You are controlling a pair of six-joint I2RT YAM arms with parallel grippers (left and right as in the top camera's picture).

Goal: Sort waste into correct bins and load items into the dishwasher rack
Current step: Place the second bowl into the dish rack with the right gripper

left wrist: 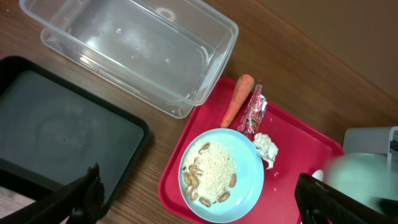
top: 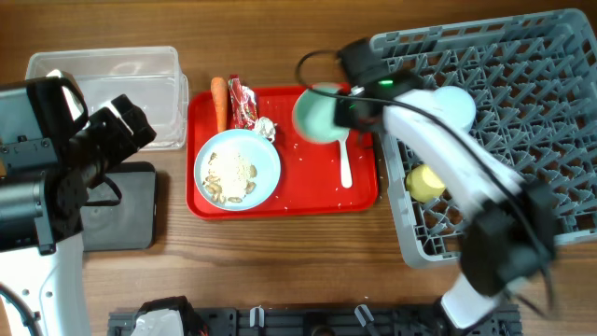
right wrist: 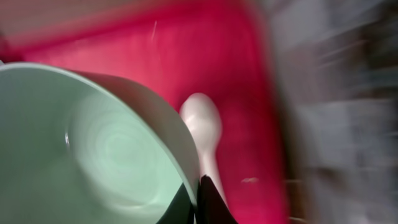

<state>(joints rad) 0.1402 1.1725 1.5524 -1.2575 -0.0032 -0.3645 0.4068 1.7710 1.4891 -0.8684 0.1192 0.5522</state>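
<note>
Here, right fingers point(right wrist: 210, 202) on mint-green bowl point(right wrist: 93, 143), over the red tray point(right wrist: 205, 56).

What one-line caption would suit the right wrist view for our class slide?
Right gripper grips the mint-green bowl by its rim over the red tray, white spoon beside it.
</note>
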